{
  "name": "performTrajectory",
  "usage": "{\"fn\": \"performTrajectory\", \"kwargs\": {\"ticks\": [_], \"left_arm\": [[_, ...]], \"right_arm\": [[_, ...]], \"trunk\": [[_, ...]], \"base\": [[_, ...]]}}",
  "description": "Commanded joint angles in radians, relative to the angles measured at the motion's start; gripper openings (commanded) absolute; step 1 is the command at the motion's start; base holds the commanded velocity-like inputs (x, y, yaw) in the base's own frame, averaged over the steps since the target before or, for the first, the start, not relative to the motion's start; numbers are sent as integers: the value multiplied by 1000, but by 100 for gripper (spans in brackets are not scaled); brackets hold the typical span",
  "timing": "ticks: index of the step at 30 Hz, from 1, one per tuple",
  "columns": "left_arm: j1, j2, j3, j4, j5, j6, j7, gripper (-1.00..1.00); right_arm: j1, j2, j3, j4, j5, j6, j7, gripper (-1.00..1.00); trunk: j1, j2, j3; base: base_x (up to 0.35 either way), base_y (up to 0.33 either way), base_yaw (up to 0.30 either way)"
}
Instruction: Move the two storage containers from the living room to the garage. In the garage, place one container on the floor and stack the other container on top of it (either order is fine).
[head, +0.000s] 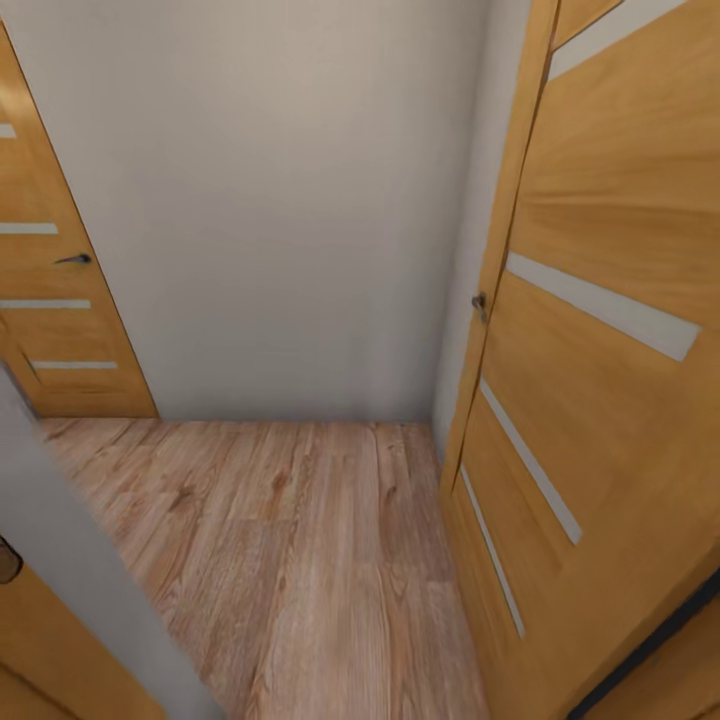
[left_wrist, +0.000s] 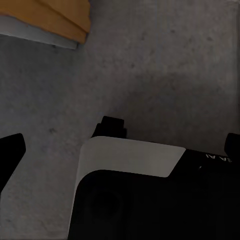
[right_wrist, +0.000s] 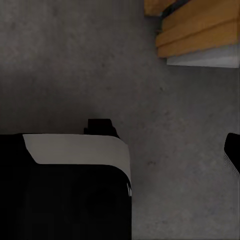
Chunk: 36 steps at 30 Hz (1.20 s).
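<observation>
Wood-plank hallway, doors ahead; wrist views: grey floor; gripper states unclear.

Only part of a label on the robot's body can be read.

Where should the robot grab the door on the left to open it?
Probably by the dark lever handle near the right edge of the left door. The lever lies horizontal and stands off the panel, so coming straight from the front, one finger above it and one below, looks best.
</observation>
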Motion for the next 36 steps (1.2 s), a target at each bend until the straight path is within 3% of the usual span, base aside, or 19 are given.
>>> {"fn": "performTrajectory", "kwargs": {"ticks": [1, 26, 36], "left_arm": [[-1, 0, 1, 0, 6, 3, 3, 100], [0, 0, 1, 0, 6, 3, 3, 100], [-1, 0, 1, 0, 6, 3, 3, 100]], "right_arm": [[-1, 1, 8, 3, -10, -6, 0, 100], [-1, 1, 8, 3, -9, -6, 1, 100], [-1, 1, 8, 3, -9, -6, 1, 100]], "trunk": [[1, 0, -1], [1, 0, -1], [1, 0, -1]], "base": [[320, 0, 0], [310, 0, 0], [77, 0, 0]]}}
